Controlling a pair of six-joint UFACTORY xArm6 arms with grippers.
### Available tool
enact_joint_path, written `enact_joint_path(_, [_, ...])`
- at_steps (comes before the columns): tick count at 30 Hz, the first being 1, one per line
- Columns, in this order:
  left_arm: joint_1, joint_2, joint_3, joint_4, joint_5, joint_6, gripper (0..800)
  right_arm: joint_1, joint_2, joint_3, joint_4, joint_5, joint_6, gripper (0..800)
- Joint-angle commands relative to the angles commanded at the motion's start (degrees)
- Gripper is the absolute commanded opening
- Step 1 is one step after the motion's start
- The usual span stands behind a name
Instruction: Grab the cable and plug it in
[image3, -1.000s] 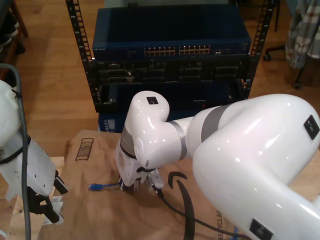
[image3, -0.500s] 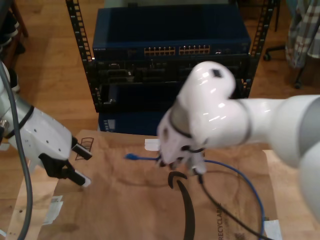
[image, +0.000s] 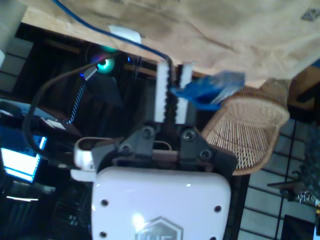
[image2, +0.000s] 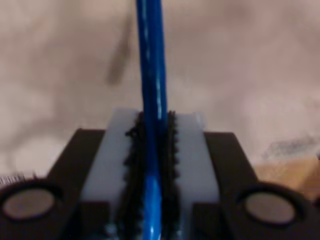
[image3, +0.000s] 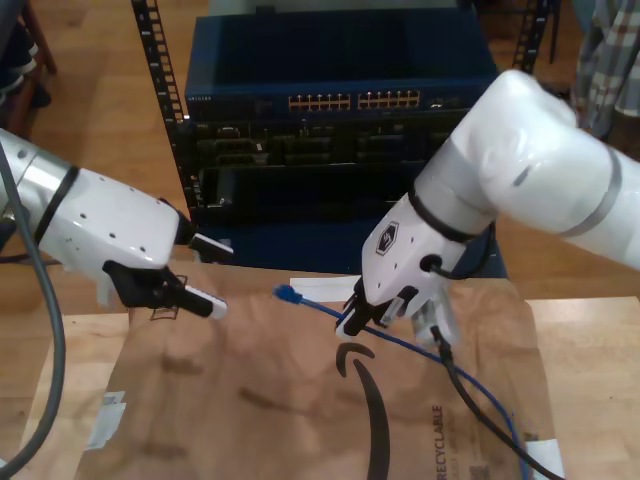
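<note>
The bright-blue cable (image3: 315, 306) hangs over brown paper, its plug (image3: 288, 294) free in the air. The gripper (image3: 352, 322) of the white arm at the exterior view's right is shut on it just behind the plug. My first gripper (image: 174, 67) is shut on the cable (image: 125, 42), the blue plug end (image: 215, 87) sticking out beside its fingers. My second gripper (image2: 152, 125) has its pads pressed on the cable (image2: 150, 60), which runs away over the paper. The gripper (image3: 212, 277) on the arm at the exterior view's left stands open, with nothing in it.
A rack at the back holds a dark-blue network switch (image3: 340, 60) with a row of ports (image3: 355, 101). Brown paper (image3: 250, 400) covers the wooden table. A thick black robot cable (image3: 480, 410) trails from the arm at the exterior view's right.
The arm holding the cable rose and swung to the exterior view's right, lifting the plug off the paper. The other arm rose and moved inward, its jaws open.
</note>
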Motion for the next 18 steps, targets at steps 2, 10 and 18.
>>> enact_joint_path(2, [0.0, 0.4, -0.6, -1.7, 1.2, 0.0, 795, -0.2, -1.2, 0.0, 0.0, 0.4, 0.0, 20])
enact_joint_path(10, [0.0, 1.6, -0.7, -3.3, 3.8, -0.2, 770, -0.2, -1.8, -1.1, 0.1, 0.4, 0.1, 19])
enact_joint_path(18, [0.4, 1.8, -0.5, -4.8, 4.0, -0.5, 703, 0.2, -3.7, -1.5, 4.1, 1.8, 0.1, 20])
